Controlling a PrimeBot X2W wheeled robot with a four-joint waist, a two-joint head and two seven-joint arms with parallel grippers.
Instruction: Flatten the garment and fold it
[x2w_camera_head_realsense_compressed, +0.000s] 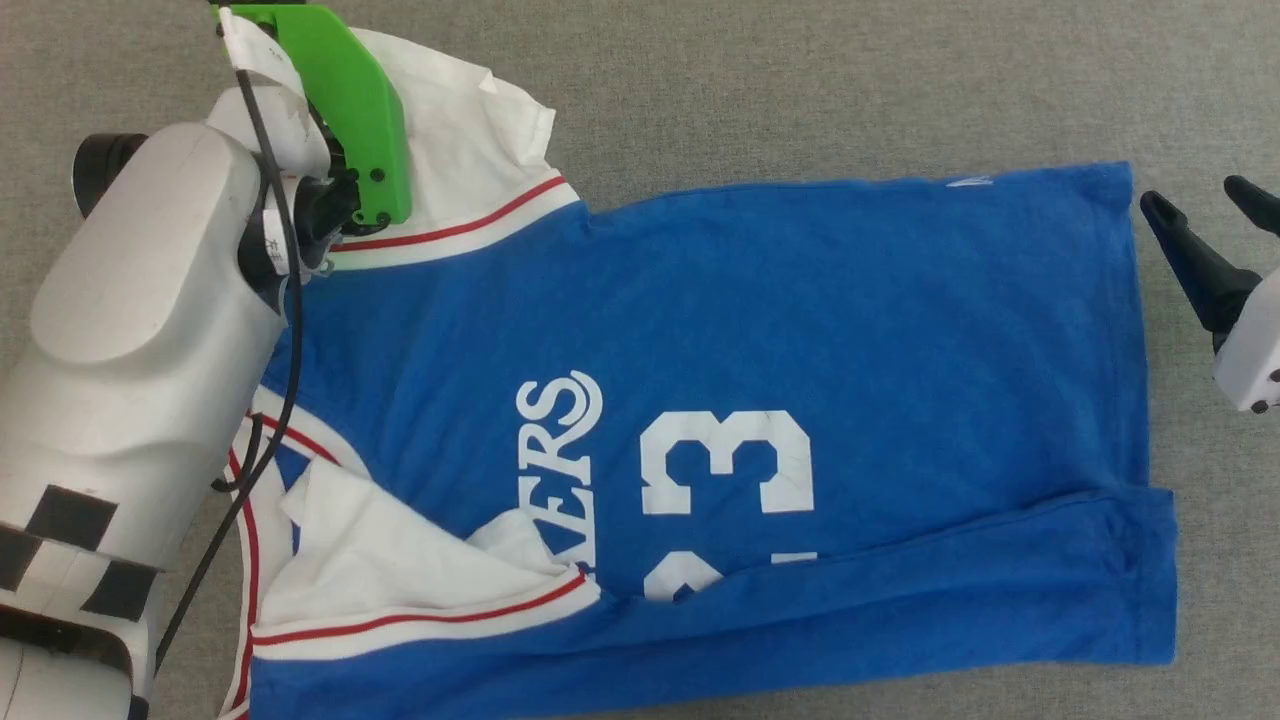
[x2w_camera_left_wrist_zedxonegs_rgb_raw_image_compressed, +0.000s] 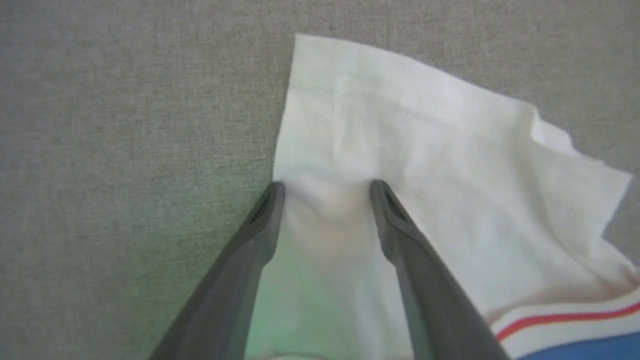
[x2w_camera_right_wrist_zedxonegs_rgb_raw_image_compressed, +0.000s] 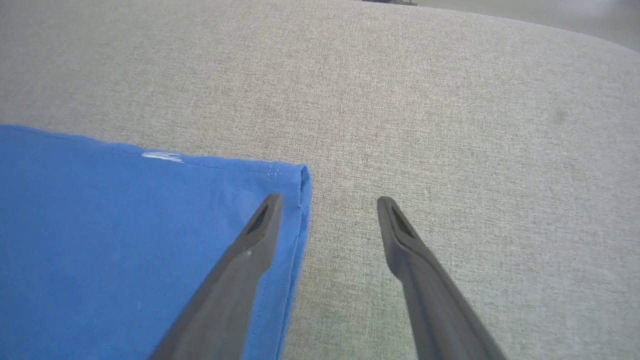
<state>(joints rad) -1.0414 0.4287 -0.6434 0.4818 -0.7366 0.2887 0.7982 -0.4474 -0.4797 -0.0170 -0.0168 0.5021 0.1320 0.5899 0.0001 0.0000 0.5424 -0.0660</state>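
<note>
Left gripper (x2w_camera_left_wrist_zedxonegs_rgb_raw_image_compressed: 327, 185) gapes over the garment (x2w_camera_left_wrist_zedxonegs_rgb_raw_image_compressed: 425, 165), perhaps touching its sleeve; right gripper (x2w_camera_right_wrist_zedxonegs_rgb_raw_image_compressed: 329, 199) gapes too.

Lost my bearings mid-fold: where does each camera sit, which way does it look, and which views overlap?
Head view: on the head, looking down at the garment spread on the grey surface; the pale left forearm and open right gripper show.
Left wrist view: looks along the open left gripper, down at the white sleeve.
Right wrist view: looks along the right gripper at the blue hem corner.
Shared: head and right wrist views both show that corner.
</note>
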